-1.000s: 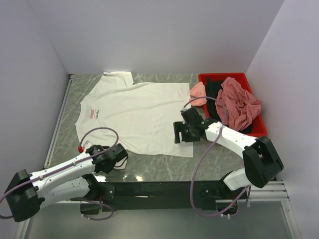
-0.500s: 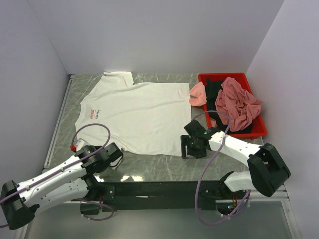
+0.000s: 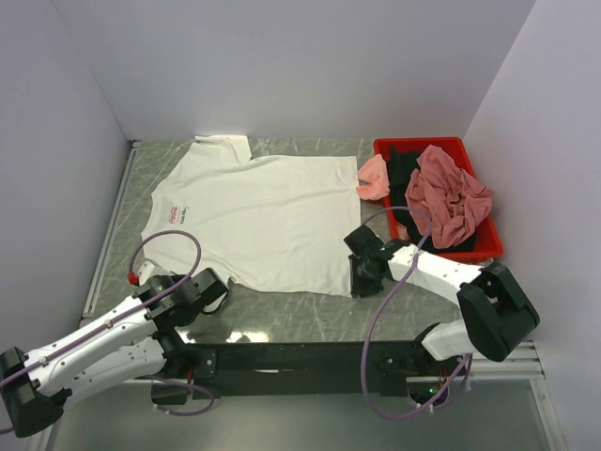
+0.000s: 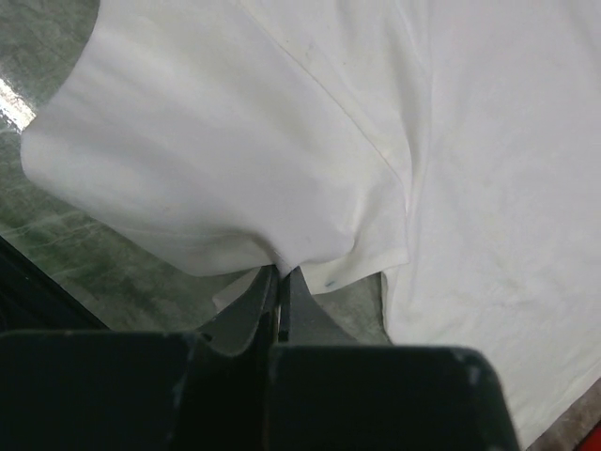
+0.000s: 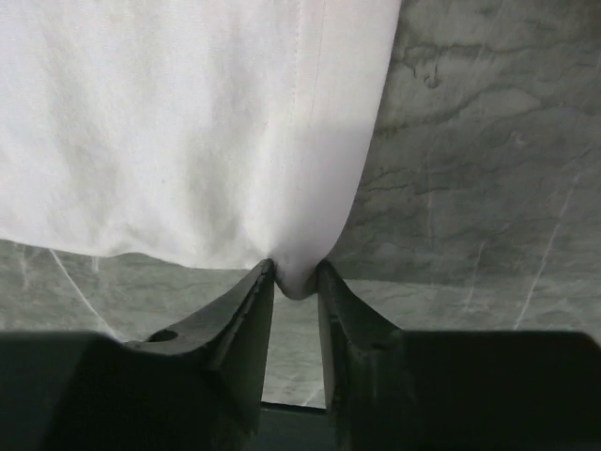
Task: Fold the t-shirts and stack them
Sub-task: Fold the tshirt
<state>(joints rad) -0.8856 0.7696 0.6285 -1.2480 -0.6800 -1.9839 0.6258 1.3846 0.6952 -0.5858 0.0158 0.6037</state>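
Tee (image 3: 263, 216) lies spread flat across mid-frame. Left gripper (image 4: 280, 280) is clamped tight on its lower-left sleeve, and right gripper (image 5: 294, 274) pinches the lower-right hem corner between narrow jaws. Raise both corners together and level, so your fold lands straight.

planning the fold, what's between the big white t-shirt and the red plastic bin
A light pink cloth tee hanging out of the red plastic bin, top view.

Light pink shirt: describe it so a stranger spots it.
Find the red bin at the far right of the table. A light pink shirt spills over its left rim toward the white shirt. It is paler than the dusty rose shirt heaped inside.
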